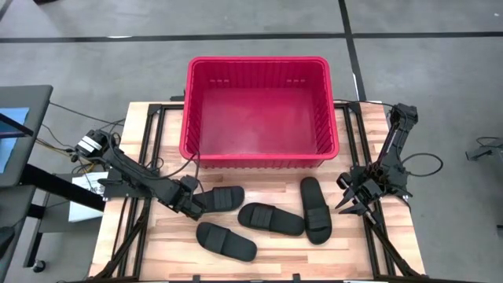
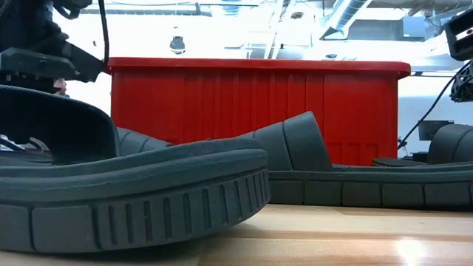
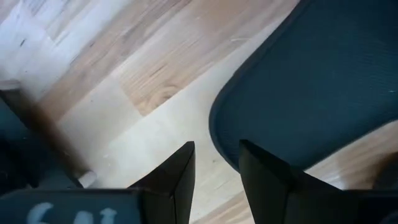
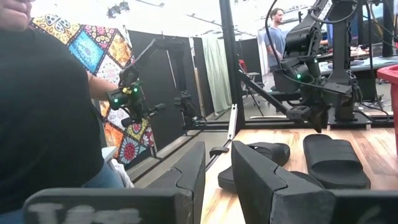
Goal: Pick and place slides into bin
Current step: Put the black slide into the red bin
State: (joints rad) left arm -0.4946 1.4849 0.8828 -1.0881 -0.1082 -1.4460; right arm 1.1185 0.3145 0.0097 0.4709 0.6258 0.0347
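Lying flat on the wood table (image 1: 361, 259) before the ribbed red bin (image 1: 259, 149), four matte black slides (image 1: 271, 218) wait; left gripper (image 1: 196, 204) narrowly parted at one, right gripper (image 1: 351, 206) slightly open.

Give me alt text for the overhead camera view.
An empty red bin sits at the back of a wooden table, with four black slides lying in front of it. The left gripper reaches the leftmost slide; the right gripper waits at the right edge.
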